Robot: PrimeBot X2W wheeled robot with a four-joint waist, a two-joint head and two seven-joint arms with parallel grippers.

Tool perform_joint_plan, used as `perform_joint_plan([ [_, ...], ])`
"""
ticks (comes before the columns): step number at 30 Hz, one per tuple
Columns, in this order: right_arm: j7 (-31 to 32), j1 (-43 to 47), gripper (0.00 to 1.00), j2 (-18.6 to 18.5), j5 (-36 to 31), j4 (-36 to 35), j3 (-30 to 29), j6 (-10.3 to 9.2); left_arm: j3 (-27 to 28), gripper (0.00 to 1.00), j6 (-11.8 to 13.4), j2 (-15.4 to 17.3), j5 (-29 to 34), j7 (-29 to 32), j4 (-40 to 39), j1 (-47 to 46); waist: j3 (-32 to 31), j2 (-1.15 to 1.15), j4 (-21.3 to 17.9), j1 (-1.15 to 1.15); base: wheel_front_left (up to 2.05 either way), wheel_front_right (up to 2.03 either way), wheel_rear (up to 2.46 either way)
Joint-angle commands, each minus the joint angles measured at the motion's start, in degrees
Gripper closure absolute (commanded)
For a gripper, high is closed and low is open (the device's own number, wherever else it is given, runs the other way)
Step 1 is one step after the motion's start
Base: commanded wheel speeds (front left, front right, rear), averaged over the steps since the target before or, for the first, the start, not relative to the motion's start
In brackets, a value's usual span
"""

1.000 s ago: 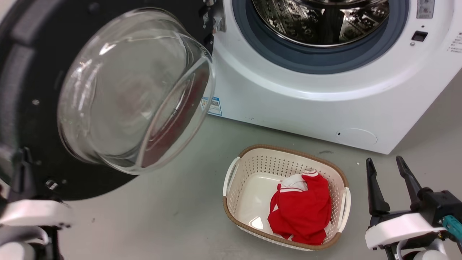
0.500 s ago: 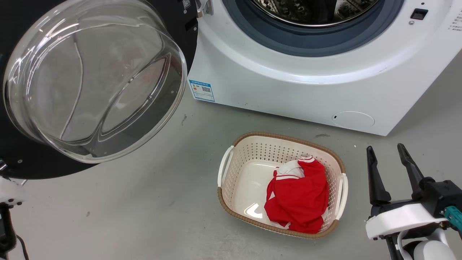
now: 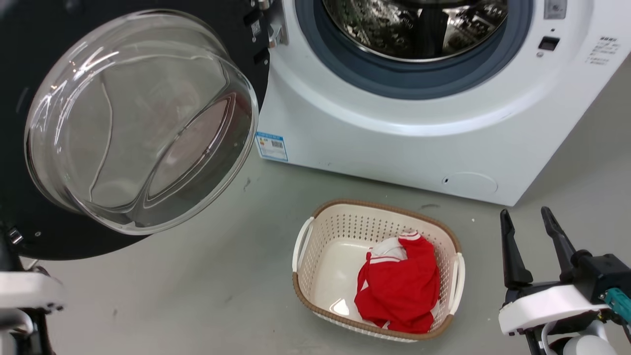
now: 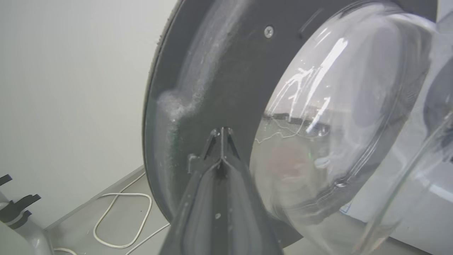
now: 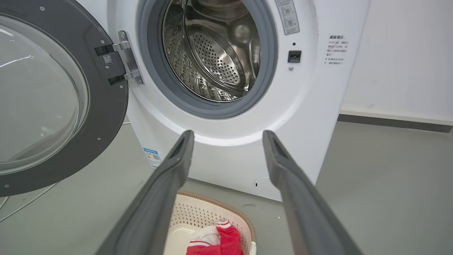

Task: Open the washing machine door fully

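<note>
L claw (image 4: 222, 131): fingers pressed tog, no gap, nothing visible between them. Tips sit at the inner black rim of the washing machine door (image 3: 138, 123), just beside the glass bowl. Contact vs just short: can't tell from the wrist cam.

R claw (image 3: 524, 212): fingers spread wide, holding nothing. It hangs over the floor (image 3: 197, 296) at lower right, near the basket and apart from the machine.

Door pos: swung out on the metal hinge (image 5: 127, 56) at the robot's left of the washing machine (image 3: 394, 143). Its inner face and bulging glass are turned toward the head cam. The drum mouth is fully uncovered; steel drum (image 3: 419, 24) and grey rubber ring (image 3: 394, 79) are in plain sight. The door's lower edge hangs above the floor.

Machine front: blue label (image 3: 271, 146) low on the left corner, round flap (image 3: 469, 183) low on the right, dark latch slot (image 3: 548, 43) to the right of the ring.

Other stuff: cream laundry basket (image 3: 315, 231) on the floor in front of the machine, not touching it. Red and white garment (image 3: 399, 291) is bunched in the basket's right half; the left half shows bare bottom. White cable (image 4: 120, 219) loops on the floor behind the door, by the wall.
</note>
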Motion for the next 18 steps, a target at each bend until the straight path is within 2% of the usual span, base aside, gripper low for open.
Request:
perform_joint_plan([
  [1, -0.31, 0.70, 0.00, 0.10, 0.23, 0.37, 0.06, -0.04, 0.06, 1.00, 0.32, -0.79, 0.80, -0.37, -1.71, 1.71, -1.44, 0.00, -0.45, -0.01, 0.00, 0.00, 0.00],
  [7, -0.49, 2.37, 0.00, 0.10, 0.92, 1.56, 1.35, -0.04, -1.24, 1.00, 1.36, -4.79, 3.93, -0.27, -10.72, 9.72, -5.24, 0.00, -1.85, -0.01, 0.00, 0.00, 0.00],
  [11, -0.40, 3.29, 0.00, 0.10, 1.21, 1.60, 2.27, -0.04, -4.17, 1.00, 1.66, -7.72, 5.80, -0.26, -15.83, 13.53, -6.72, 0.00, -2.77, -0.01, 0.00, 0.00, 0.00],
  [13, -0.34, 3.78, 0.00, 0.10, 1.32, 1.63, 2.82, -0.04, -5.21, 0.42, 1.94, -8.81, 6.39, -0.26, -17.27, 15.00, -7.31, 0.00, -3.42, -0.01, 0.00, 0.00, 0.00],
  [14, -0.36, 4.02, 0.00, 0.10, 1.40, 1.59, 2.82, -0.04, -5.74, 0.00, 1.78, -9.30, 6.57, -0.26, -17.98, 15.47, -7.60, 0.00, -3.68, -0.01, 0.00, 0.00, 0.00],
  [18, -0.26, 4.42, 0.00, 0.10, 1.45, 1.16, 3.29, -0.04, -7.78, 0.00, 1.15, -10.29, 7.61, -0.27, -19.02, 16.51, -8.51, 0.00, -4.97, -0.01, 0.00, 0.00, 0.00],
])
